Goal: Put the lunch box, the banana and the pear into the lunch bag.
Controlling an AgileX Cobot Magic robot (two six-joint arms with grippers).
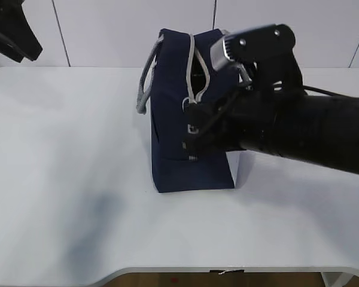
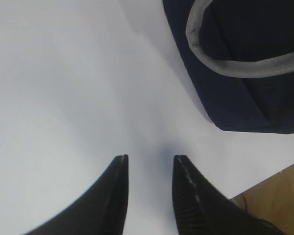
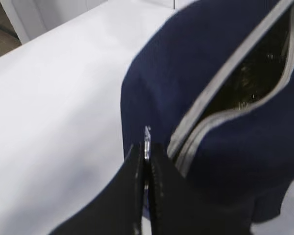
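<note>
The step in hand looks like working the zipper of the lunch bag (image 1: 185, 143), which stands upright near the middle of the white worktop (image 1: 66, 179). The right pincer (image 3: 146, 159) is pinched shut on a small metal piece at the end of the grey zipper (image 3: 220, 93) — most likely the zipper pull (image 3: 147, 139), though it is too small to be sure. The zipper gapes along the top, and the opening shows a dark, shiny interior; what lies inside cannot be made out. No lunch box, banana or pear is visible on the worktop, so they may already be inside — a judgement only. The left pincer (image 2: 149, 164) hovers over bare worktop beside the bag, partly open and empty. Next, the pull probably needs drawing steadily along the track while the bag stays put.
</note>
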